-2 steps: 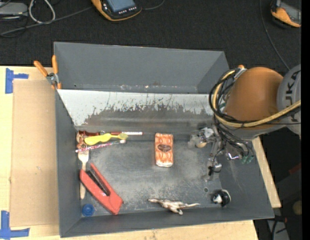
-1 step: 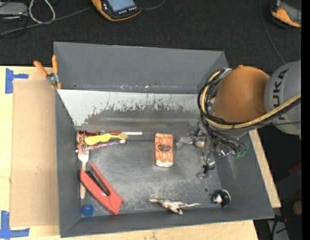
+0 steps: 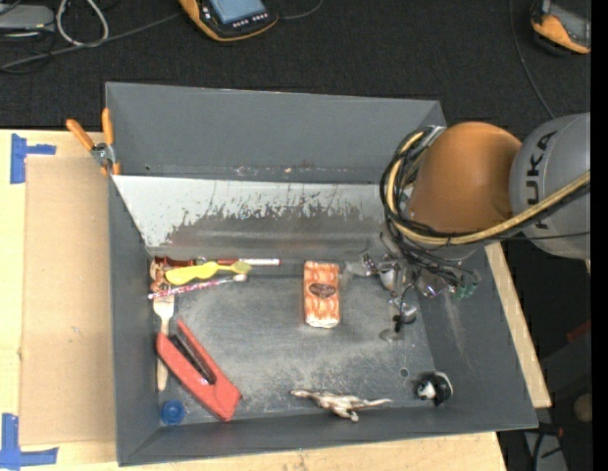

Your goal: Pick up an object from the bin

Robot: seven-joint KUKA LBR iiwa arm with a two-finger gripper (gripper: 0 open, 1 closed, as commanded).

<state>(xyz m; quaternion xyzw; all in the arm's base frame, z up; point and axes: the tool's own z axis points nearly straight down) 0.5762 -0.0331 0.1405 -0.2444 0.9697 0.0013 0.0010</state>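
Several small things lie loose on the floor of the grey metal bin (image 3: 275,165), so let's run across from the left. Up at the far left, a yellow toy-like piece (image 3: 201,275) lies along the foot of the back wall, and just below it what looks like a white fork (image 3: 165,314) runs down the left wall. Beside that is a flat red tool (image 3: 198,369) with a dark strip on it, set on a slant from upper left to lower right. A small blue cap (image 3: 172,412) sits near the tool's lower end in the near left corner. Mid-floor now: an orange-brown patterned packet (image 3: 322,294), oblong and lying flat on its own. Its long axis runs from the back wall toward the near rim, almost straight up and down in the view. Down by the near wall, a tan lizard-like figure (image 3: 341,401) stretches left to right along the wall. On to the right: the gripper (image 3: 400,324) hangs under the arm's orange cover (image 3: 461,175) and looped cables (image 3: 392,204). It is over bare floor, near the packet's right side but apart from it. Wide or narrow, I cannot tell from here. Below it, in the near right corner, sits a small black-and-white ball (image 3: 431,389).
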